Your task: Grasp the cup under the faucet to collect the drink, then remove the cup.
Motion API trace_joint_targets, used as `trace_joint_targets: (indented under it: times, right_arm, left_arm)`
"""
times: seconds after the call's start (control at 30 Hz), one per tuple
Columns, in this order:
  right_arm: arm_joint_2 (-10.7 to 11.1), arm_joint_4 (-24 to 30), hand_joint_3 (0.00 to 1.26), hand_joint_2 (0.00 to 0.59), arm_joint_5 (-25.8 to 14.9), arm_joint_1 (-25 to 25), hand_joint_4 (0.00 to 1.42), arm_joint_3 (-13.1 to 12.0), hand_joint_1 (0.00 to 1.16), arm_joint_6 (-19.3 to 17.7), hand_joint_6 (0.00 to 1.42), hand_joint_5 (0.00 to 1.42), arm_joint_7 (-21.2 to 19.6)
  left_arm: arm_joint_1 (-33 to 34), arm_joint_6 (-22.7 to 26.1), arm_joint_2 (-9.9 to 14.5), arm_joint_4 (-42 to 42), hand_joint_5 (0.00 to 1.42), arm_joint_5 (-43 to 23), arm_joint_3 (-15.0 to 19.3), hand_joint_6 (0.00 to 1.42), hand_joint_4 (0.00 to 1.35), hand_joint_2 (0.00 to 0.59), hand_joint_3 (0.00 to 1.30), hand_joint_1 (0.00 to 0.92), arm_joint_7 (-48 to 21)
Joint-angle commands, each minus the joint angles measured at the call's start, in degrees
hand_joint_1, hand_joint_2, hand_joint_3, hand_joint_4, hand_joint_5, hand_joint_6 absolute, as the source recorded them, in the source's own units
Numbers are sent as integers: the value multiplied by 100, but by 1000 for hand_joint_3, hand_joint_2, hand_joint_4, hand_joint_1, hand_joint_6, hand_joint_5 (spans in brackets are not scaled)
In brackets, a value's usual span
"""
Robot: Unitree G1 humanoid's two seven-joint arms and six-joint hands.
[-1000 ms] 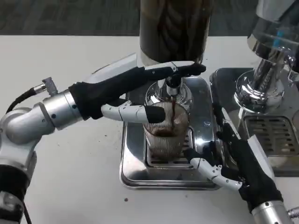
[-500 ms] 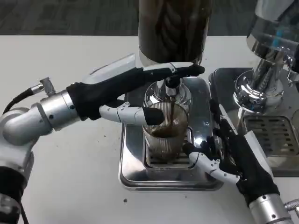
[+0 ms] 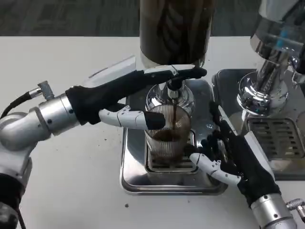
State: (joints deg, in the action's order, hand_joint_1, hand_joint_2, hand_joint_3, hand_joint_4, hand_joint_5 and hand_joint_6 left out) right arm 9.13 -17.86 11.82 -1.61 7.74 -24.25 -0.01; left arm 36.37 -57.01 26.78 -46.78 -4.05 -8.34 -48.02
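Two hands flanked the cup | left hand: fingers spread, upper ones on the faucet, thumb touching the cup's left rim | cup upright on the drip tray, dark liquid inside | right hand: fingers spread, just beside the cup, holding nothing.

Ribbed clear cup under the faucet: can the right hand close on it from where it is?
No, it must move left first. The right hand sits just right of the ribbed clear cup on the steel drip tray, fingers apart and nothing between. The left hand only occupies the cup's other side.
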Motion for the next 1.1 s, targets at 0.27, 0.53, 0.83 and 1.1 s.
trace_joint_targets:
  times: [0.27, 0.53, 0.83, 1.1]
  right_arm:
    - [-32, -116, 0, 234, -87, 165, 0, -38, 583, -85, 80, 0, 97]
    - [-39, -209, 0, 240, -121, 252, 0, -40, 577, -96, 80, 0, 145]
    - [-40, -258, 0, 242, -137, 277, 0, -42, 574, -121, 80, 0, 149]
    - [-45, -272, 4, 242, -137, 265, 0, -49, 573, -127, 80, 0, 138]
  left_arm:
    - [-292, 234, 170, -12, 118, 200, -74, 24, 117, 49, 160, 0, -103]
    - [-334, 247, 176, 35, 118, 189, -57, 24, 117, 50, 160, 0, -92]
    - [-345, 318, 115, 11, 118, -79, 51, 28, 117, 54, 160, 0, -118]
    - [-286, 682, -46, 129, 118, -843, 308, 46, 117, 61, 160, 0, -533]
